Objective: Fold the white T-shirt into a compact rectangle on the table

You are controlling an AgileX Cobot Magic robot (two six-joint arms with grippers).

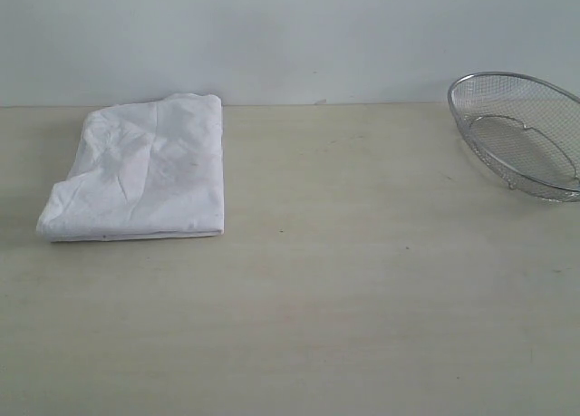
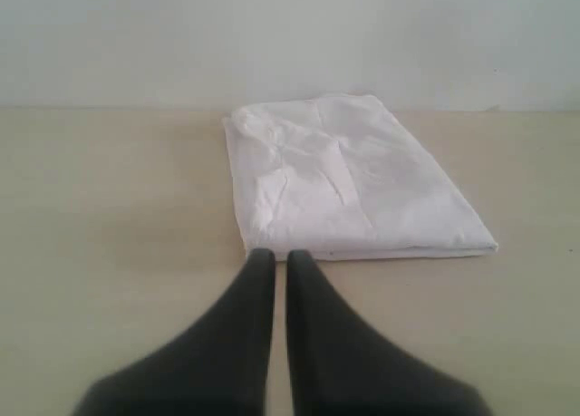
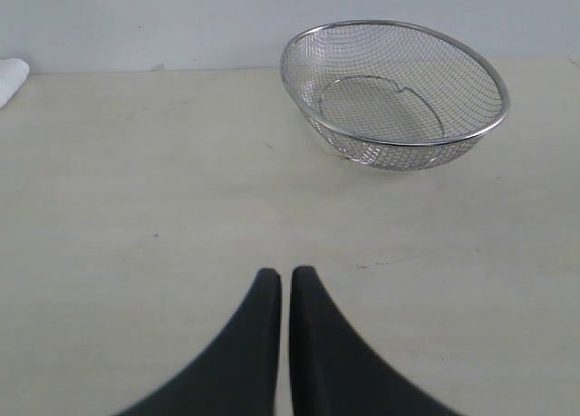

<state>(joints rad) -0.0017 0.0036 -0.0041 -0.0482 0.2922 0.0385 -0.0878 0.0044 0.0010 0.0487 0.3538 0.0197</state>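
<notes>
White T-shirt [image 1: 145, 171] lies folded on table [image 1: 362, 298], plain side up.

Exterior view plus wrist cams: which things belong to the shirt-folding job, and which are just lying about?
Job:
- white T-shirt, lying folded in a rough rectangle
- table under it
- left claw, shut, holding nothing, facing the shirt
- right claw, shut, holding nothing

Lying about:
- wire-mesh basket, on the right, well apart from the shirt

The white T-shirt [image 1: 145, 171] lies folded into a compact, wrinkled rectangle, plain side up, flat on the pale beige tabletop [image 1: 362, 298], toward its far left, near the wall.
</notes>
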